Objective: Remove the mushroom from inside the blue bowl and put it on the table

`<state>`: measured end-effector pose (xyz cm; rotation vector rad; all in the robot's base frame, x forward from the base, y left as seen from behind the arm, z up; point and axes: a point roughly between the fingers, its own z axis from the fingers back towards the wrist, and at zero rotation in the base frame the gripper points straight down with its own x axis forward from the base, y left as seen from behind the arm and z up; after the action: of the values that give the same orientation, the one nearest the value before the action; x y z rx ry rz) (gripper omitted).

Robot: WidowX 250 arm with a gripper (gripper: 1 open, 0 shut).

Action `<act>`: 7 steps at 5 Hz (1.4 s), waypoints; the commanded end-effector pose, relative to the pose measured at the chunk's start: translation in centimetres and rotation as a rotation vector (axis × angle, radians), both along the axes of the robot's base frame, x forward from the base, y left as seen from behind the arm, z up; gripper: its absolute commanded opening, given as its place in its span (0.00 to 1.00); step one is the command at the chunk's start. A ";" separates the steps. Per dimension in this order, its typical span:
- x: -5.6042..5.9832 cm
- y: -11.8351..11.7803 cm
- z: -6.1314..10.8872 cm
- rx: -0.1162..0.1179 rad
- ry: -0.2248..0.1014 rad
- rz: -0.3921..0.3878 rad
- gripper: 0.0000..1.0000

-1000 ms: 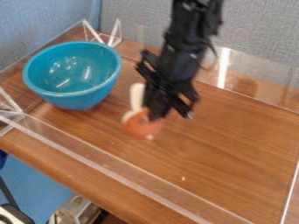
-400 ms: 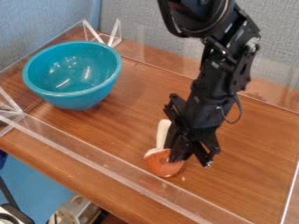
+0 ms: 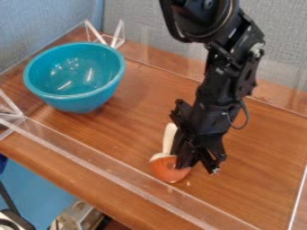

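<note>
Orange-and-cream mushroom (image 3: 170,169): it showed a rounded, orange-brown cap with a smooth surface and a slim, pale cream stem. A lighter rim ran along the edge of the cap where the stem met it.
Pose: the mushroom lay tipped over rather than standing on its stem, the cap toward the camera and the stem pointing away, toward the back of the scene.
Black jaws (image 3: 182,159): they were pressed in on the mushroom, pinching it; their tips covered part of the cap's right side, as seen by the camera.
Mushroom and jaws: the cap sat at the tips, mostly to their left in the view, while the stem ran up just beside the dark fingers. Exactly where each finger met it could not be told.
Brown worktop (image 3: 114,135): the mushroom was outside the bowl, over the front part of the wood-grain surface, near the clear acrylic wall (image 3: 120,171). Whether its underside touched the wood could not be told.
Blue bowl (image 3: 74,77): glossy and round, it stood at the left of the view, well apart from the mushroom.
</note>
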<state>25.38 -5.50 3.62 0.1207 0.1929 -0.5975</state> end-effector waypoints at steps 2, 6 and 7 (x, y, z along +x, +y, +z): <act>0.6 -0.1 0.3 -0.043 -0.057 -0.018 0.00; 0.7 -0.2 0.4 -0.074 -0.084 -0.020 1.00; 0.5 -0.2 0.8 -0.073 -0.083 -0.014 1.00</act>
<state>25.49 -5.69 3.39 0.0764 0.1320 -0.6222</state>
